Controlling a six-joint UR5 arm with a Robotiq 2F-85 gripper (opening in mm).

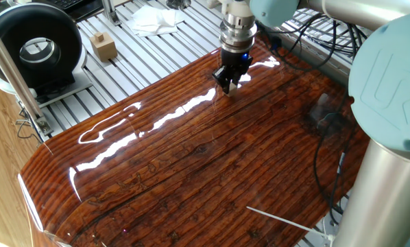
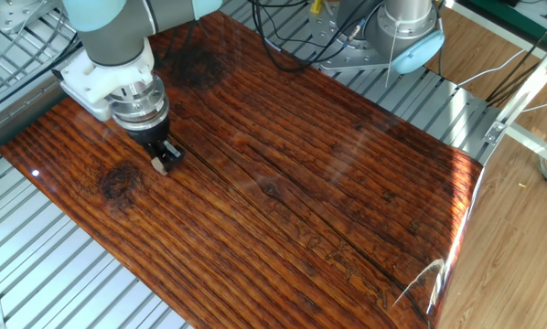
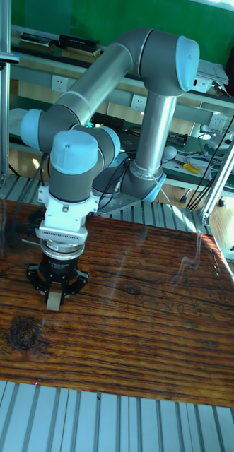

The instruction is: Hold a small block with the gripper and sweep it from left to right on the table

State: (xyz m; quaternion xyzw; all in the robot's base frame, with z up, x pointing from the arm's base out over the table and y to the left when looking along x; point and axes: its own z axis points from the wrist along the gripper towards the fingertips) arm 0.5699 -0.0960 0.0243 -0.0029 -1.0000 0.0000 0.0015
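Down: glossy striped table [image 2: 301,201], cube-shaped small block [image 3: 54,303]

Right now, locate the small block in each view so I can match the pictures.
One fixed view: the small block is top centre, at the gripper tips, near the table's far edge.
The other fixed view: block at left, below the gripper.
Tall fixed view: block at lower left, between the fingers.
Shared landmark: the gripper clamping it.

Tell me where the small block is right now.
The small block is pinched in the tool, low at the table near its left end in the tall fixed view, just above a dark knot in the grain.
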